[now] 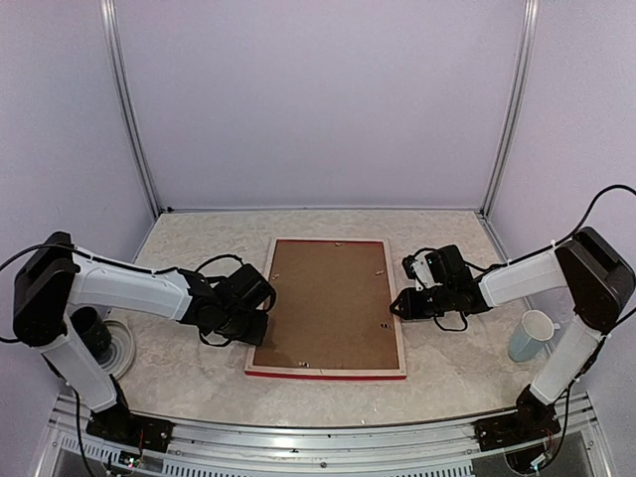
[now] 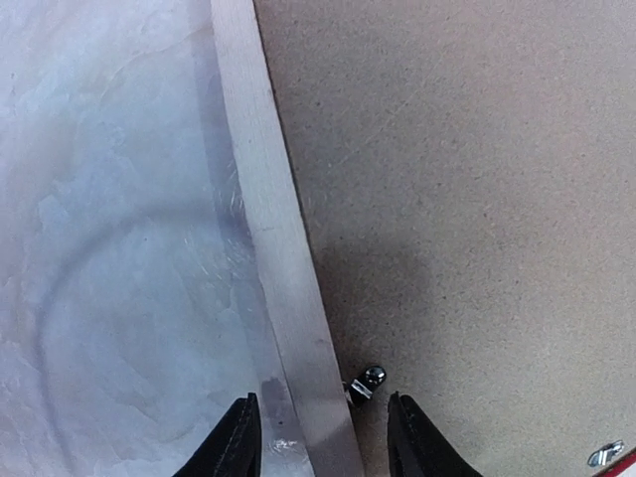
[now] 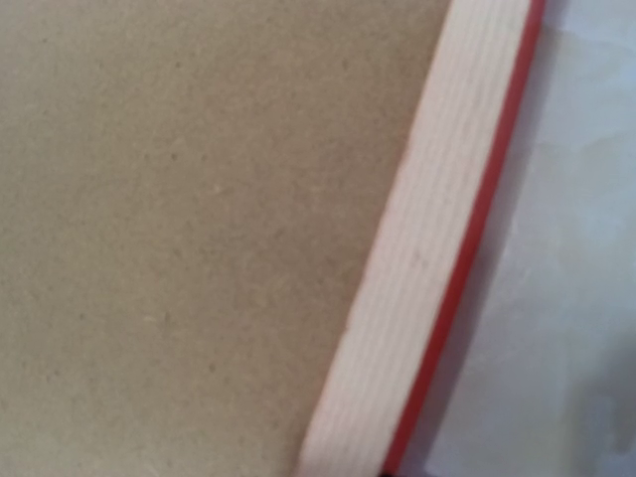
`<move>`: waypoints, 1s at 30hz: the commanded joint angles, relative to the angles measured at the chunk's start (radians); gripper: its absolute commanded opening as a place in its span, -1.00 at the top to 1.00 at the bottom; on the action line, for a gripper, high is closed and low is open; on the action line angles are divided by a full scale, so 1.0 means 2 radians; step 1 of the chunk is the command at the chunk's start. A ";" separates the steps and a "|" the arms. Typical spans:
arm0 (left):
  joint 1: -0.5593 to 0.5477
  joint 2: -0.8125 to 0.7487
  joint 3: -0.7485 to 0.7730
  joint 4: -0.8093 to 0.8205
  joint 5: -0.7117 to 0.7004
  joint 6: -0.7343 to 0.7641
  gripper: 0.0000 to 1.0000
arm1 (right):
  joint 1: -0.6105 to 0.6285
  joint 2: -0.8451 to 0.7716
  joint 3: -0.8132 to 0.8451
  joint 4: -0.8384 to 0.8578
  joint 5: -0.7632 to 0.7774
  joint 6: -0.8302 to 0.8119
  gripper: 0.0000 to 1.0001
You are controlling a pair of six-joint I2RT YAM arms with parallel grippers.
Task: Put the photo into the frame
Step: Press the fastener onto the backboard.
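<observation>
The frame (image 1: 328, 373) lies face down in the middle of the table, its red front showing as a thin line along the near and right edges. A brown backing board (image 1: 323, 303) fills it. The photo is hidden. My left gripper (image 1: 260, 328) is at the frame's left side. In the left wrist view it (image 2: 323, 407) is open, its fingers straddling the pale wood rail (image 2: 283, 258) and a small metal clip (image 2: 366, 383) without touching them. My right gripper (image 1: 397, 305) is at the frame's right rail (image 3: 427, 268). Its fingers do not show in the right wrist view.
A pale mug (image 1: 532, 335) stands at the right by the right arm. At the left, behind the left arm, a dark cup (image 1: 91, 333) sits on a white plate (image 1: 124, 348). A second clip (image 2: 604, 454) lies on the backing board (image 2: 467, 179). Walls close in the table.
</observation>
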 commanded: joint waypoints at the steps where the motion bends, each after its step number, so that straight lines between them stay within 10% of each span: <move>1: 0.002 -0.045 -0.002 -0.012 -0.003 0.006 0.11 | 0.008 0.013 -0.004 -0.002 -0.005 -0.001 0.48; 19: 0.017 -0.006 -0.003 0.003 0.007 0.028 -0.07 | 0.008 0.013 -0.004 -0.002 -0.002 -0.003 0.42; 30: 0.048 -0.022 0.007 0.071 0.004 0.019 -0.53 | 0.008 -0.001 -0.008 0.002 -0.006 -0.014 0.20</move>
